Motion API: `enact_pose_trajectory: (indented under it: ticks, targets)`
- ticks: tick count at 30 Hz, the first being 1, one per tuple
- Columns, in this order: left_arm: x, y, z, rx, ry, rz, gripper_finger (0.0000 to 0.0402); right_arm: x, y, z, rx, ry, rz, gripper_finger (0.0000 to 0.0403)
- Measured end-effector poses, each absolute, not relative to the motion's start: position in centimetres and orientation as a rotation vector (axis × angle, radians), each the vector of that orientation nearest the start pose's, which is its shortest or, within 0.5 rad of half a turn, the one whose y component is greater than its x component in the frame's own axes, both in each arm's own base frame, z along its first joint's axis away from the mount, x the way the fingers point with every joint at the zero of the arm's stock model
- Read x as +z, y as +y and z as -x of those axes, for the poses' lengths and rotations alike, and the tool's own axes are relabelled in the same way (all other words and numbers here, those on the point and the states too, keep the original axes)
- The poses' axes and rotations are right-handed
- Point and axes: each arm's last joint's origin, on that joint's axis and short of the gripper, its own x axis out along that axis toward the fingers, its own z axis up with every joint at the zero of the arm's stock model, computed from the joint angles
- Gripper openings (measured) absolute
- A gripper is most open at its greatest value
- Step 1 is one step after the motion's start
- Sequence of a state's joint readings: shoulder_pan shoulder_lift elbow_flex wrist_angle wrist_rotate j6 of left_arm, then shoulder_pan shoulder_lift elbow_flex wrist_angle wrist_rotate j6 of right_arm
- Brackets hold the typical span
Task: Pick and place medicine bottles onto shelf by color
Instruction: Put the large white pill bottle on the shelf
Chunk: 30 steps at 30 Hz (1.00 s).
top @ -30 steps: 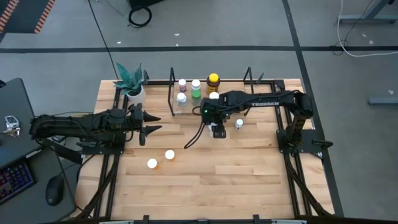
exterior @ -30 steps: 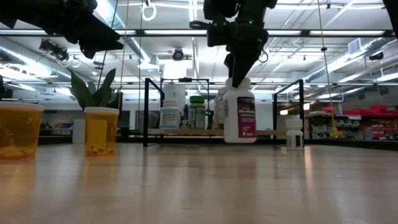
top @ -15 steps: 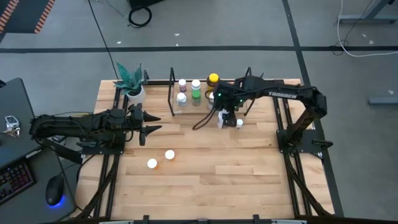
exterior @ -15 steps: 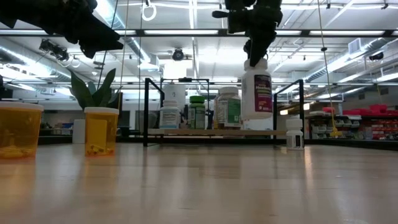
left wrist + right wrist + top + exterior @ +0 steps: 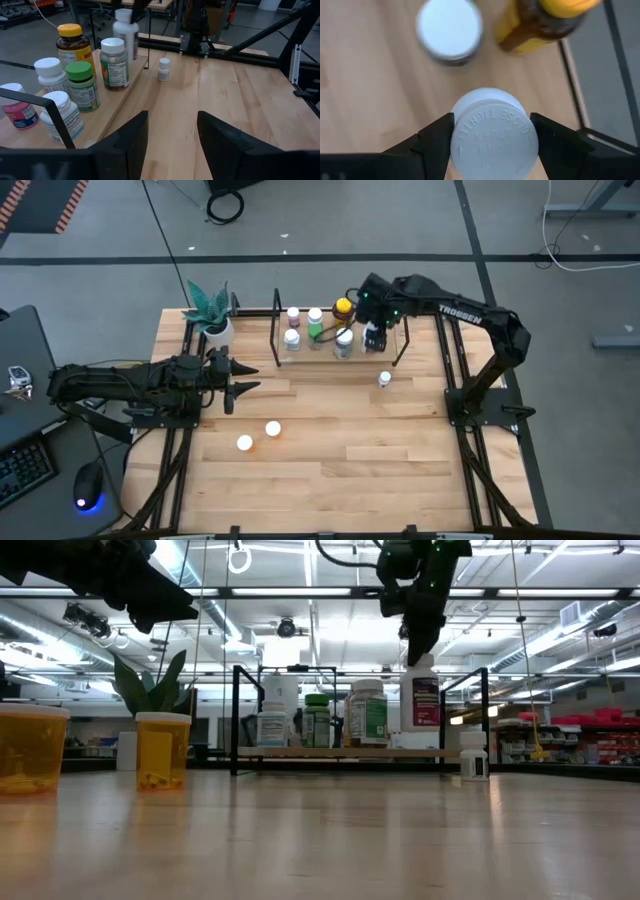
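Bottles filling shelf near table's far edge; right gripper clamping white-capped bottle above it; three remaining on table; left gripper waiting, partly open.

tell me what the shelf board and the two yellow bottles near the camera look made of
Shelf: light wood board, grain visible, matte, with thin black wire uprights, probably metal. Two yellow bottles: translucent amber, light passes through, likely glossy plastic.
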State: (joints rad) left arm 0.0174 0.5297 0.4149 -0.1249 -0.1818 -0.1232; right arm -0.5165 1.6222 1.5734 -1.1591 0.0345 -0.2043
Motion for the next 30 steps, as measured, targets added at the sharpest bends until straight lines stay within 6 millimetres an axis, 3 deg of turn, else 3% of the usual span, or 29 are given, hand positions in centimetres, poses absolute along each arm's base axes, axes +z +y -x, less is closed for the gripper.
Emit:
enact_pose_trajectory:
  ticks: [7,14,22,30]
  targets:
    - [24.6,0.8,-13.6,0.213,0.227,0.098,0.0173,32.2,-19.6,-26.3,-0.442,1.170,-0.125,0.0259]
    - [24.6,0.8,-13.6,0.213,0.229,0.088,0.0178,29.7,-22.2,-27.1,-0.411,1.214,-0.136,0.0259]
    - [24.5,0.8,-13.6,0.213,0.232,0.091,0.0173,31.1,-23.9,-28.6,-0.402,1.167,-0.110,0.0259]
    - [24.5,0.8,-13.6,0.213,0.235,0.089,0.0177,31.3,-25.2,-27.4,-0.410,1.150,-0.160,0.0259]
